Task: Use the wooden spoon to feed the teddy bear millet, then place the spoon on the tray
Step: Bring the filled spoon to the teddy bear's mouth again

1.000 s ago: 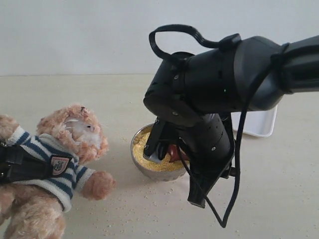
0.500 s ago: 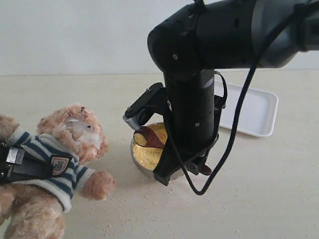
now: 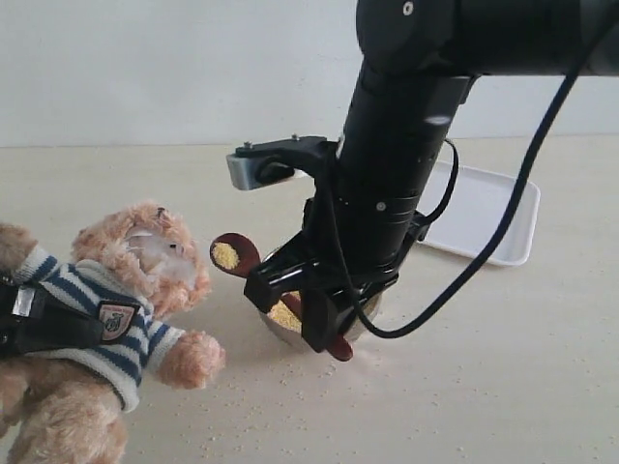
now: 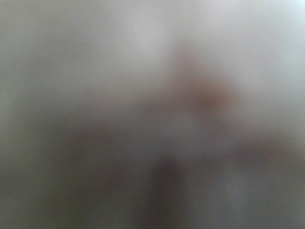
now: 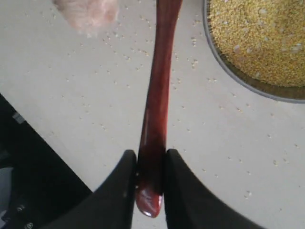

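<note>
The teddy bear point(image 3: 145, 261) leans at the left in its striped shirt. My left gripper point(image 3: 53, 329) is clamped across its chest; the left wrist view is only a blur. My right gripper point(image 3: 324, 329) is shut on the handle of the wooden spoon point(image 3: 242, 246), as the right wrist view shows with the gripper point(image 5: 150, 153) pinching the spoon point(image 5: 157, 95) near its end. The spoon's round end carries a small heap of millet point(image 3: 225, 255) and hovers just beside the bear's muzzle, apart from it. More millet point(image 5: 257, 38) fills the metal bowl point(image 5: 248, 85).
The metal bowl point(image 3: 274, 327) stands mostly hidden behind my right gripper. The white tray point(image 3: 493, 217) lies at the back right, behind the arm. Stray grains point(image 3: 242, 406) are scattered over the beige tabletop. A bear paw point(image 5: 86, 12) shows near the spoon's shaft.
My right arm has risen from the bowl and swung the spoon, loaded with millet, leftward up to the bear's face. The bear and left gripper have not moved.
</note>
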{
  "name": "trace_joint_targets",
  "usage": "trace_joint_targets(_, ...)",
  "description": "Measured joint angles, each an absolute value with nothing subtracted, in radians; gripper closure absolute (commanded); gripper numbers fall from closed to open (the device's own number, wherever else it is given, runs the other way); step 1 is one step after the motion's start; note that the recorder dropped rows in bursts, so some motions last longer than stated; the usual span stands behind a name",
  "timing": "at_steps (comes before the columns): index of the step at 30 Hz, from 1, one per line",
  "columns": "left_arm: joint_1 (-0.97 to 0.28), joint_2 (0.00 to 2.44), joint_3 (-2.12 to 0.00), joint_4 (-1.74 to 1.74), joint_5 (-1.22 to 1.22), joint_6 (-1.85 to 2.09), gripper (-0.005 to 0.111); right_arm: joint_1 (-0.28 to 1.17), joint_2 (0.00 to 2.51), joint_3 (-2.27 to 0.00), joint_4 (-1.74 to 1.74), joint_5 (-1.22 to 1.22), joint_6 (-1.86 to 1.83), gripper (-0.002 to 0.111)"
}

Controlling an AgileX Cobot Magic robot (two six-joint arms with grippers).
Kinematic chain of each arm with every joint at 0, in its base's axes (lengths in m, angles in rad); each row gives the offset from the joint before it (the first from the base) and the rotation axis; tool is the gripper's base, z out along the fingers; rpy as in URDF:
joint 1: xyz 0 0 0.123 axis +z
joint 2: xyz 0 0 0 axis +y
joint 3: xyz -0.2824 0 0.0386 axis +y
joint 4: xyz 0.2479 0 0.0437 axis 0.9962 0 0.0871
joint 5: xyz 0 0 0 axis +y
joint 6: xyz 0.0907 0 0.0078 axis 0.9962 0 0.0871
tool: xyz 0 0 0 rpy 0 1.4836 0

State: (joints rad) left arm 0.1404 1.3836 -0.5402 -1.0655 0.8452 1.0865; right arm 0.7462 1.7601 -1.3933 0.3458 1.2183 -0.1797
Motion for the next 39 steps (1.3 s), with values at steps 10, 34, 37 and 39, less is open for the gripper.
trace_joint_targets(10,0.140,1.384,-0.540,-1.066,0.845,1.086,0.101,0.718,1.725,-1.373,0.479,1.218,-0.203,0.099)
trace_joint_targets(34,0.140,1.384,-0.540,-1.066,0.845,1.086,0.101,0.851,1.754,-1.472,0.300,1.220,-0.193,0.099)
trace_joint_targets(37,0.140,1.384,-0.540,-1.066,0.845,1.086,0.101,0.872,1.786,-1.524,0.295,1.220,-0.180,0.099)
trace_joint_targets(39,0.140,1.384,-0.540,-1.066,0.845,1.086,0.101,0.885,1.808,-1.559,0.283,1.220,-0.173,0.099)
